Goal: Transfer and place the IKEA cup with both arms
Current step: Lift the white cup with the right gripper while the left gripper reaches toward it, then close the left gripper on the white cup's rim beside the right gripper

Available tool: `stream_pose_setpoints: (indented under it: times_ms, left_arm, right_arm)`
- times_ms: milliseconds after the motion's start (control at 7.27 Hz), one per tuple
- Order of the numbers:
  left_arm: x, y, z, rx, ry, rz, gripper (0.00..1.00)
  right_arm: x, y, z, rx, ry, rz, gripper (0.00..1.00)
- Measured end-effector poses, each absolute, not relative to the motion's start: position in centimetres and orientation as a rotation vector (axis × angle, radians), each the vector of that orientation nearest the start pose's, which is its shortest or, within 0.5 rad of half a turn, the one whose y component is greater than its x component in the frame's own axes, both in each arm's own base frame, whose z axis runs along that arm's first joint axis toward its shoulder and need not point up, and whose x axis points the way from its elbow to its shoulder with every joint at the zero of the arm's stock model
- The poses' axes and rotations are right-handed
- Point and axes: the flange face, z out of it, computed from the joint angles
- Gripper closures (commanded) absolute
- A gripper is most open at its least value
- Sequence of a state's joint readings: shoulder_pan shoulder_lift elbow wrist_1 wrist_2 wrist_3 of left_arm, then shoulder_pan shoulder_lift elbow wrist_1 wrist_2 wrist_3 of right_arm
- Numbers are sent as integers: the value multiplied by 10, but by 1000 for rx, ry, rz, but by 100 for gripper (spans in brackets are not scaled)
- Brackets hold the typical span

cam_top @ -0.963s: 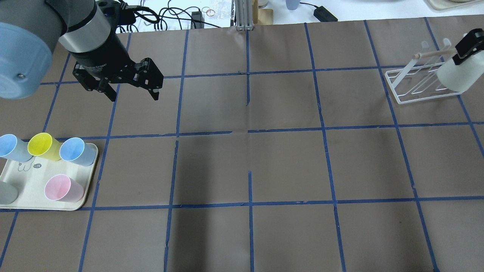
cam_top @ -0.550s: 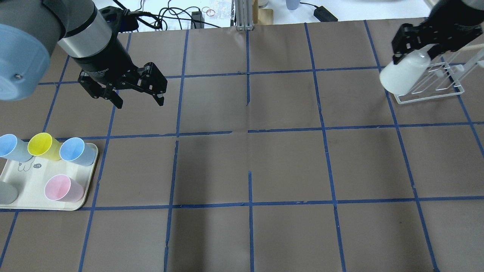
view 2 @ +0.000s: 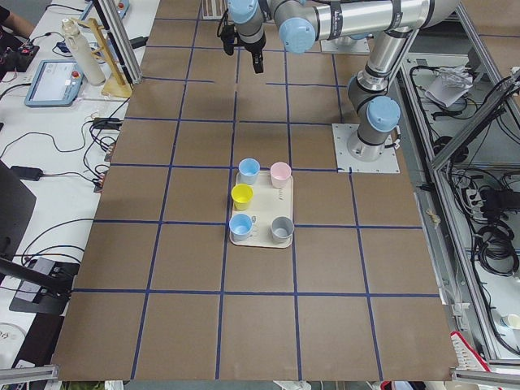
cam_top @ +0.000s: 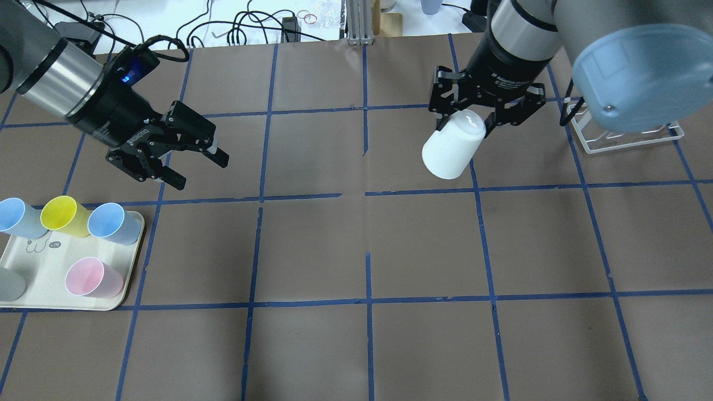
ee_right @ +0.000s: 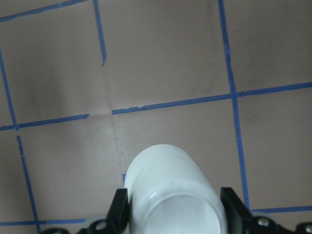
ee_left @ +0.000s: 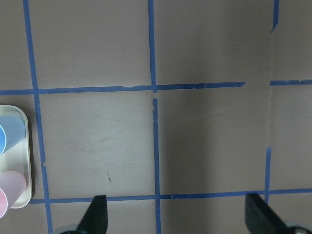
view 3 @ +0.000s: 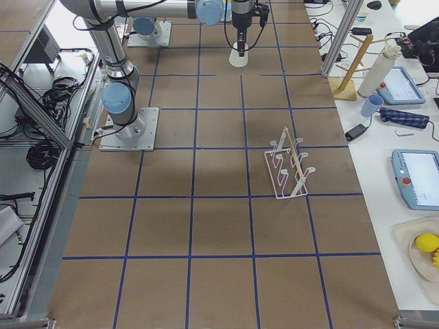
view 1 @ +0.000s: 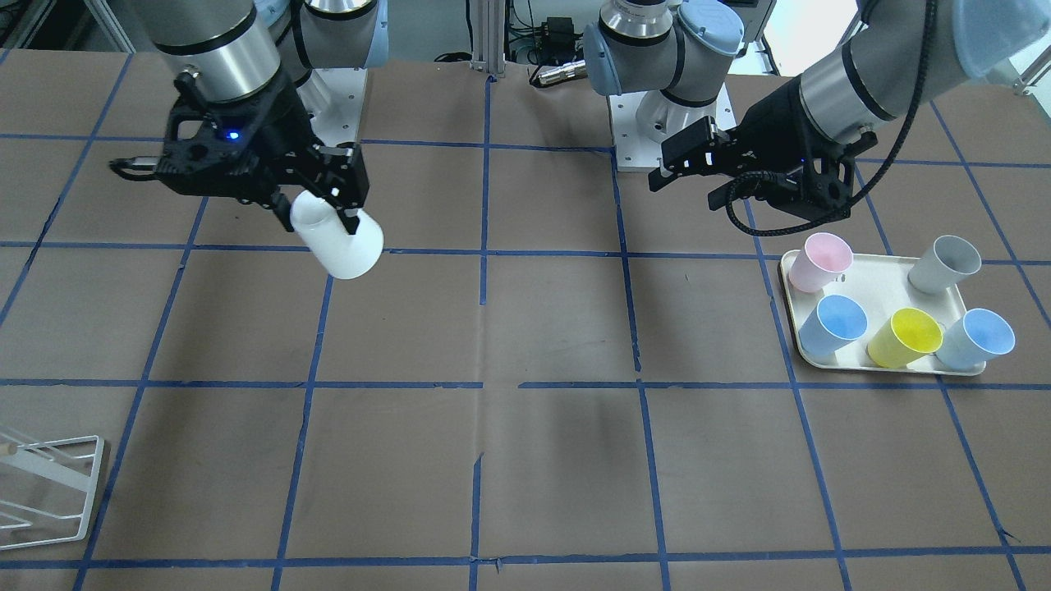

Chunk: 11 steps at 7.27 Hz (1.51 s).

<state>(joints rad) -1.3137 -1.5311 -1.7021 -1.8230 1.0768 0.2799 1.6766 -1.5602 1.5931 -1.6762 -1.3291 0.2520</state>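
Handover is approaching: the right gripper (cam_top: 465,123) is clamping the IKEA cup (cam_top: 451,150) by its narrow end, holding it tilted above the table's far middle. The left gripper (cam_top: 198,170) is hanging well apart, fingers spread; next, the two are needing to meet mid-table.

I see the table (cam_top: 423,245) steeply from behind and across, distantly from both ends, close-up from each wrist, with the white cup (cam_top: 451,151) shared by the rear, front and right-wrist views.
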Motion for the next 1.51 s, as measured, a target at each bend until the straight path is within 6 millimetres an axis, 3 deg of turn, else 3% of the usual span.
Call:
stream_pose_setpoints:
  times_ms: [275, 412, 550, 825, 1100, 1512]
  left_arm:
    - [-53, -459, 398, 164, -2385, -286, 0]
    - [-46, -455, 381, 240, -2277, -280, 0]
    - [-44, -451, 363, 314, -2153, -265, 0]
    - [-58, -438, 328, 434, -1913, -244, 0]
    - [-76, -433, 313, 479, -1773, -222, 0]
    - [-96, -418, 320, 435, -1736, -169, 0]
  right_arm:
    - [229, -480, 493, 264, 2593, 88, 100]
    - [226, -484, 495, 327, 2414, 173, 100]
    - [218, -486, 485, 364, 2228, 261, 100]
    - [212, -481, 444, 383, 1979, 347, 100]
    - [215, -477, 423, 414, 1785, 391, 100]
    - [218, -474, 406, 456, 1677, 436, 100]
